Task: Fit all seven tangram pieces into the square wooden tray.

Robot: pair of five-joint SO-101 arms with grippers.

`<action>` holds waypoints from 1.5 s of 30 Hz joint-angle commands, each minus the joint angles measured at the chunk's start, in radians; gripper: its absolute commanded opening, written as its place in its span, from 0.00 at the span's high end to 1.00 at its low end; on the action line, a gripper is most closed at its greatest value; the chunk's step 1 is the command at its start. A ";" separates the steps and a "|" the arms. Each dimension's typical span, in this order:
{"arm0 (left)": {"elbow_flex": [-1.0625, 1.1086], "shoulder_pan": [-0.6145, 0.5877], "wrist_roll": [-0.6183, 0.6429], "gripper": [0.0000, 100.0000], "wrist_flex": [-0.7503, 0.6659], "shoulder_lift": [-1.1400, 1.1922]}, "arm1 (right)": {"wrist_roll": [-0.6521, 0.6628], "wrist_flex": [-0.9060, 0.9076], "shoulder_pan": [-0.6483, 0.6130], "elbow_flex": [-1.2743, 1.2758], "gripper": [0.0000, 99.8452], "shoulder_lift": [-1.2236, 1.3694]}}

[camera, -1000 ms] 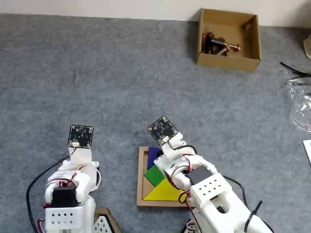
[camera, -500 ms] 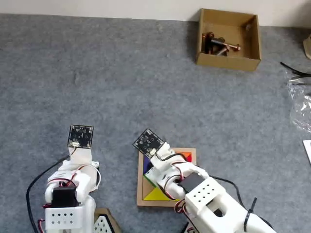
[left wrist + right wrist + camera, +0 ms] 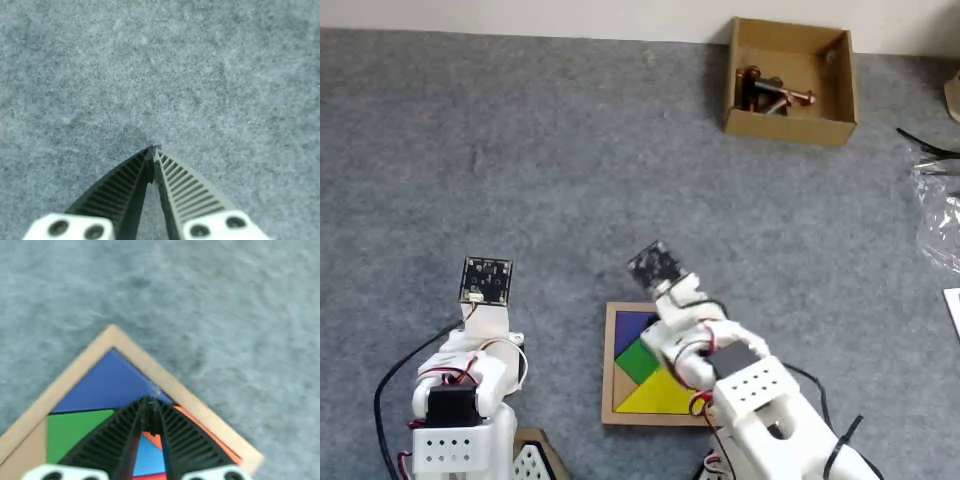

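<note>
One brown cardboard box [image 3: 790, 85] far off; right arm [image 3: 760, 400] hides half the square wooden tray [image 3: 609, 365], three tangram pieces [image 3: 638, 362] show from above, left gripper [image 3: 152, 150] and right gripper [image 3: 150, 402] pressed together

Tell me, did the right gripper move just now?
Yes. The right gripper swung from the wooden tray's far-left corner rightward along its far rim.

From my feed I count two arms, left arm [image 3: 460, 390] and right arm [image 3: 720, 370], and two grippers, left gripper [image 3: 152, 150] and right gripper [image 3: 150, 402]. One wooden tray [image 3: 610, 365]. Six tangram pieces I can tell apart, one of each colour — dark blue piece [image 3: 638, 328], green piece [image 3: 638, 360], yellow piece [image 3: 655, 395], orange piece [image 3: 200, 431], light blue piece [image 3: 149, 457], red piece [image 3: 149, 476]. One cardboard box [image 3: 785, 128]
</note>
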 commanded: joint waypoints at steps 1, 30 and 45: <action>0.021 -0.010 0.005 0.99 0.005 0.002 | 0.006 0.076 0.062 -0.119 1.00 -0.028; 0.021 -0.010 0.005 0.99 0.005 0.002 | 0.011 0.575 0.507 -0.682 1.00 -0.028; 0.021 -0.010 0.005 0.99 0.005 0.002 | 0.012 0.808 0.536 -0.737 0.99 -0.630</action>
